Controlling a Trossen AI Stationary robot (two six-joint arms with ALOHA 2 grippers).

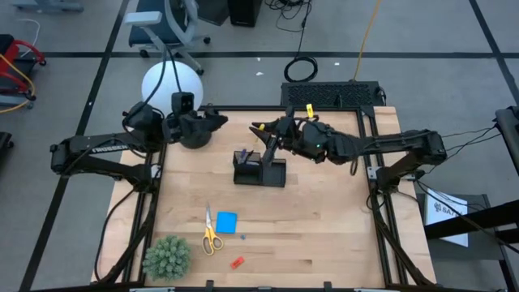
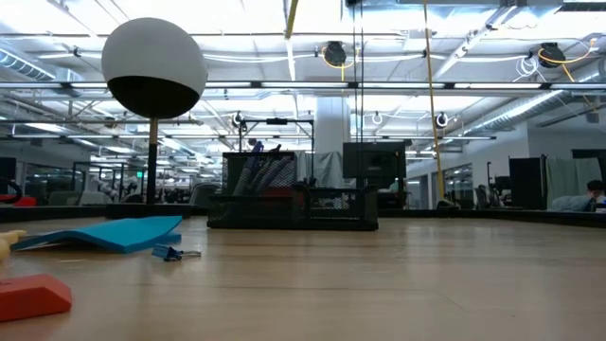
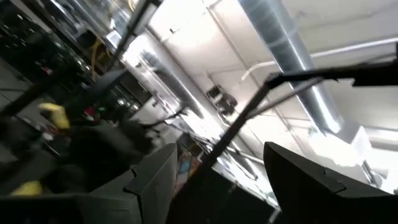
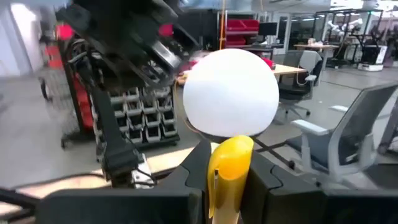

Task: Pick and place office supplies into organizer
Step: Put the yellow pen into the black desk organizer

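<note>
The black organizer (image 1: 259,169) (image 2: 294,194) stands at the middle of the table with pens in its taller section (image 2: 270,170). My right gripper (image 1: 259,128) (image 4: 230,155) hangs above its far side, shut on a yellow pen (image 4: 230,171). My left gripper (image 1: 215,120) (image 3: 217,186) is open and empty, held high over the far left part of the table. Near the table's front edge lie the yellow-handled scissors (image 1: 210,231), the blue note pad (image 1: 226,222) (image 2: 104,234) and a red piece (image 1: 237,262) (image 2: 28,296). Neither gripper shows in the low view. My right gripper pinches the yellow pen between its two fingers (image 4: 194,171). The pen's rounded yellow end (image 4: 233,149) stands out just past the fingertips. The pen is lifted clear of the table and the organizer. Its other end is hidden by the gripper.
A lamp with a white globe (image 1: 172,85) (image 2: 153,66) stands at the far left, beside my left gripper. A green spiky plant (image 1: 168,256) sits at the near left corner. A small binder clip (image 2: 175,253) lies by the note pad.
</note>
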